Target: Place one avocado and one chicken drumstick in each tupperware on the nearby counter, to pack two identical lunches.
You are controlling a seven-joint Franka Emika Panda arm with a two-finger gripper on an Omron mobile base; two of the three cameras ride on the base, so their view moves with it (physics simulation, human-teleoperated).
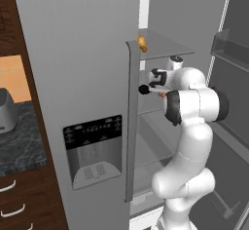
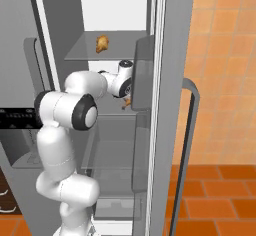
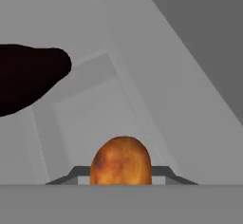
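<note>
Since the drumsticks sit in the fridge (image 1: pixel 78 78), the gripper (image 3: pixel 121 182) reaches over the middle shelf (image 2: pixel 112 114), fingers clamped on one chicken drumstick (image 3: pixel 121 161); second drumstick (image 2: pixel 102 43) waits on the shelf above.

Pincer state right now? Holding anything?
Pincer: closed on a chicken drumstick, inside the open fridge at the middle shelf.
</note>
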